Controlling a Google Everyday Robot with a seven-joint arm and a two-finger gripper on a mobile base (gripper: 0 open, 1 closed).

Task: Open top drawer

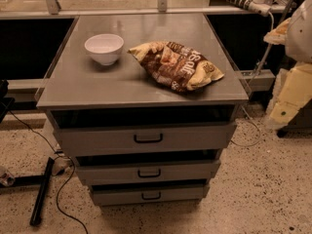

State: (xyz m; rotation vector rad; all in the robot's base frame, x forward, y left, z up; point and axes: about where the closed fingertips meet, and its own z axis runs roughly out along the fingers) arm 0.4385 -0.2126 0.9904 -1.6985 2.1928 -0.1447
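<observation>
**A:** Where is the top drawer to be found?

**B:** The top drawer (146,139) is seen directly under the top of a grey metal cabinet (122,89), as the widest and tallest of three fronts. A small black loop handle (148,138) is fixed at the centre of that front. A dark strip is seen between the front and the cabinet top. None of the inside is shown, and whether the drawer is pulled out at all cannot be told.

**A:** What is noted beneath it?

**B:** A middle drawer (148,172) and a bottom drawer (150,195) are stacked below. Each is narrower and shorter-fronted, and each is fitted with a similar handle.

**A:** And the gripper?

**B:** The gripper (284,106) is taken to be the pale, cream-coloured shape at the right edge of the view. It is placed off the cabinet's right side, well apart from the handle. It is wide open.

**A:** What is laid on the cabinet?

**B:** A white bowl (104,48) is set upright toward the back left. A crumpled brown and yellow chip bag (176,65) is laid flat just to its right, not touching it.

**A:** And on the ground?

**B:** A black cable (63,199) is trailed over the speckled floor (253,194) at the cabinet's left.
</observation>
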